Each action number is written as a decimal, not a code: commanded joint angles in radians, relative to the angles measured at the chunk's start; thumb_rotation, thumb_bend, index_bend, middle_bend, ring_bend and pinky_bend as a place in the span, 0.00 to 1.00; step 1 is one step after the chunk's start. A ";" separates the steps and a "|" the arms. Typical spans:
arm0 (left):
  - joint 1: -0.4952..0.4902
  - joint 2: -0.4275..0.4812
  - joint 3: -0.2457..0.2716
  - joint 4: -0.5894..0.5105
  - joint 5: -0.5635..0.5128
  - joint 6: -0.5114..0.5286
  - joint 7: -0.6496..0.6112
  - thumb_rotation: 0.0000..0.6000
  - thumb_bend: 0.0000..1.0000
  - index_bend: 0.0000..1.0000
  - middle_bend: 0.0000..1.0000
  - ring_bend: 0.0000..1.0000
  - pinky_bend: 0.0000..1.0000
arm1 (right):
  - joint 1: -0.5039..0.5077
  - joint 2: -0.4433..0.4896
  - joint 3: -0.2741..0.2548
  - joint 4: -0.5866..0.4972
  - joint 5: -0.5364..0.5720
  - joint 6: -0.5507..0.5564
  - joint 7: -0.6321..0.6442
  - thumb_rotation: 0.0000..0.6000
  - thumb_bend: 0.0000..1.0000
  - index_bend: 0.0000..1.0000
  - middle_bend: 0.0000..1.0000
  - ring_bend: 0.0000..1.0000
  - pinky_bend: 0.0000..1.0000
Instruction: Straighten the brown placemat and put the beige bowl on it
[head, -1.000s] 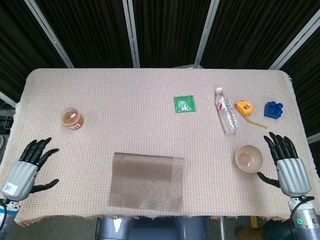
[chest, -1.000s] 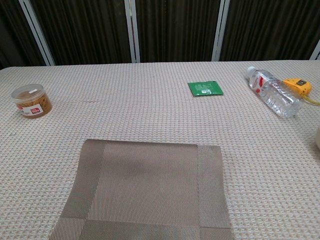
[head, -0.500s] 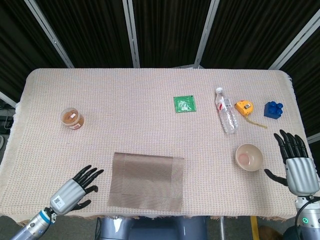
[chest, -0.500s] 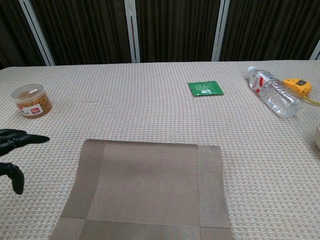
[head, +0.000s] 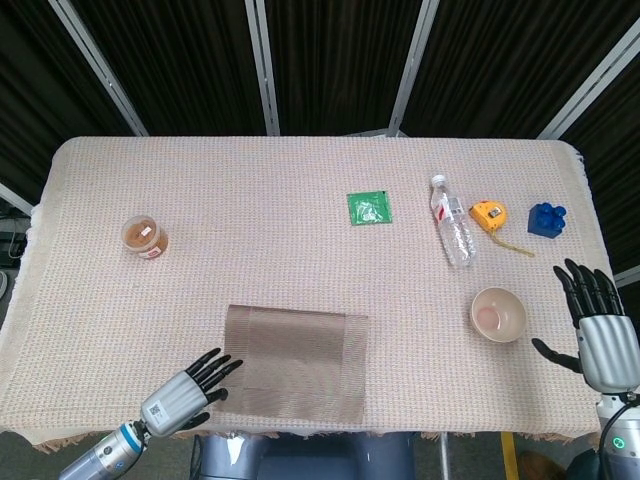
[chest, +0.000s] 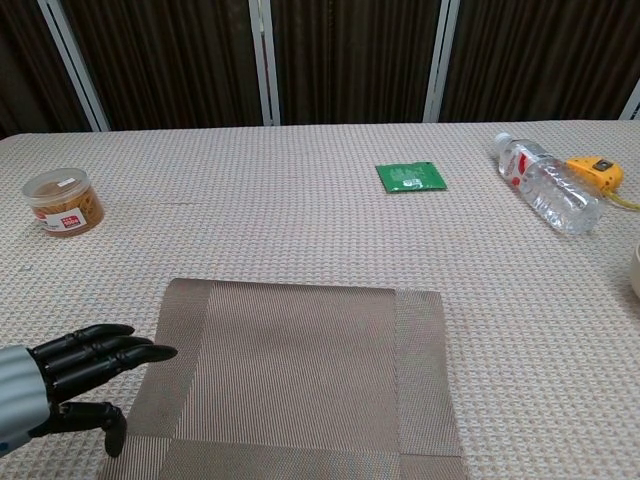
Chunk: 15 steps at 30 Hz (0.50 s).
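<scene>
Left robot hand (head: 188, 389) open at placemat (head: 295, 362) left edge; right robot hand (head: 600, 330) open beside bowl (head: 498, 314).

The tablecloth (chest: 300, 180) is rough woven fabric; the brown placemat (chest: 290, 380) has a finer ribbed weave; the bottle (chest: 545, 195) is clear plastic; the beige bowl (head: 498, 315) looks glossy, perhaps ceramic.

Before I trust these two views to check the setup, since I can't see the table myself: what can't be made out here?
- Beige bowl: chest view, cut off by the right edge, only a sliver shows.
- Brown placemat: chest view, near edge cut off by the bottom edge.
- Right robot hand: seen only in the head view; outside the chest view.
- Jar label: too small to read in either view.
- Left robot hand: whether its fingertips touch the placemat is unclear.
</scene>
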 joint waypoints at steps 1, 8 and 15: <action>-0.005 -0.020 0.004 0.017 -0.003 -0.007 0.006 1.00 0.26 0.44 0.00 0.00 0.00 | -0.001 0.003 0.002 -0.001 0.001 -0.001 0.007 1.00 0.00 0.00 0.00 0.00 0.00; -0.018 -0.057 -0.001 0.045 -0.020 -0.023 0.021 1.00 0.26 0.45 0.00 0.00 0.00 | -0.004 0.009 0.008 0.000 0.003 0.000 0.021 1.00 0.00 0.00 0.00 0.00 0.00; -0.029 -0.067 0.002 0.041 -0.030 -0.028 0.035 1.00 0.28 0.45 0.00 0.00 0.00 | -0.004 0.012 0.011 0.002 0.003 -0.004 0.029 1.00 0.00 0.00 0.00 0.00 0.00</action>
